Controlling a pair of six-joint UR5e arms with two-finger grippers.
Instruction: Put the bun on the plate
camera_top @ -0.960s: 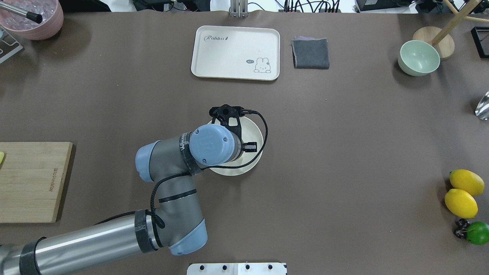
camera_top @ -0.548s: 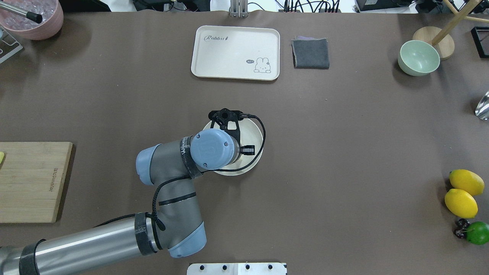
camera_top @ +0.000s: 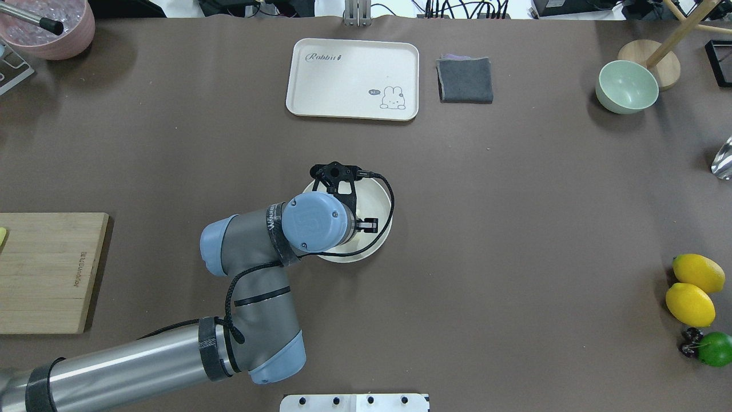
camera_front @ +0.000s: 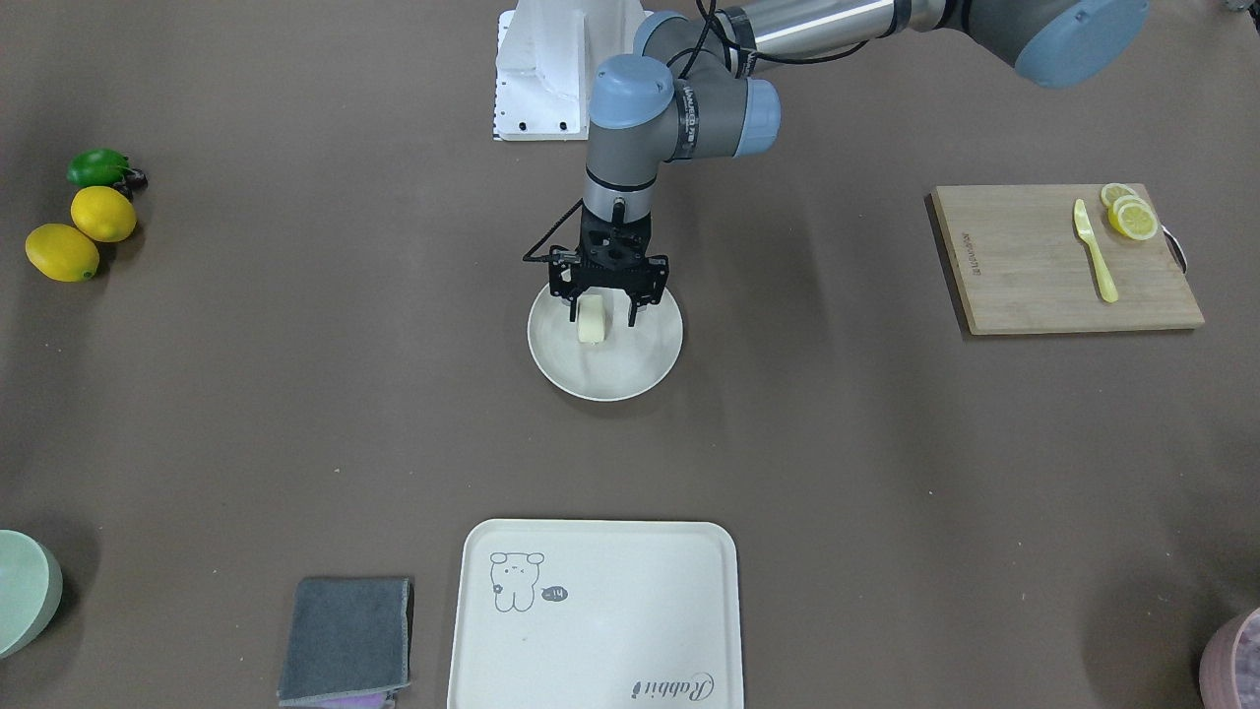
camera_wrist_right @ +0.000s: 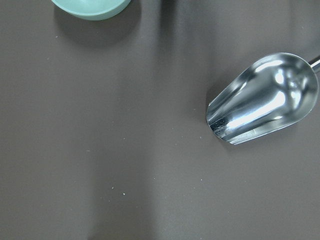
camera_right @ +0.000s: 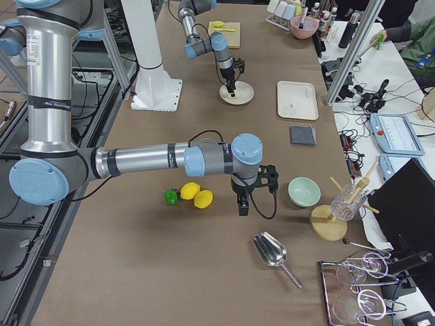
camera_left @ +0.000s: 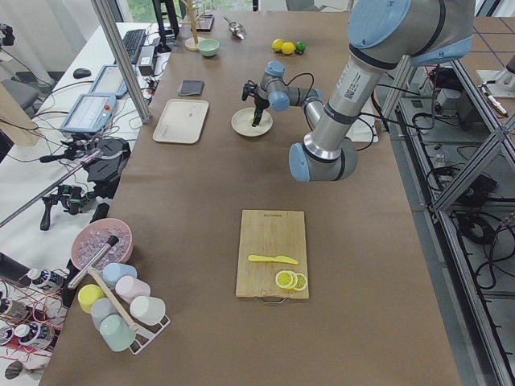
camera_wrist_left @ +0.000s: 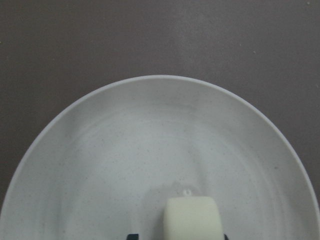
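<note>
The round cream plate point(camera_front: 612, 380) lies mid-table. The pale bun point(camera_front: 591, 322) rests on its half nearer the robot and shows at the bottom of the left wrist view as the bun point(camera_wrist_left: 192, 219) on the plate point(camera_wrist_left: 150, 130). My left gripper point(camera_front: 602, 313) points straight down over it, open, with its fingers spread wider than the bun. One finger is close against the bun and the other stands apart. From overhead the wrist hides the bun and covers part of the plate point(camera_top: 378, 193). My right gripper point(camera_right: 243, 204) hangs low over bare table near the lemons; whether it is open or shut I cannot tell.
A cream tray point(camera_front: 594, 611) and a folded grey cloth point(camera_front: 345, 640) lie on the operators' side. A cutting board point(camera_front: 1034, 266) carries a yellow knife and lemon slices. Whole lemons point(camera_front: 61, 251), a green bowl point(camera_top: 627, 87) and a metal scoop point(camera_wrist_right: 265, 100) sit at the right end.
The left wrist has shifted slightly toward the robot and to its left over the plate. Nothing else has moved.
</note>
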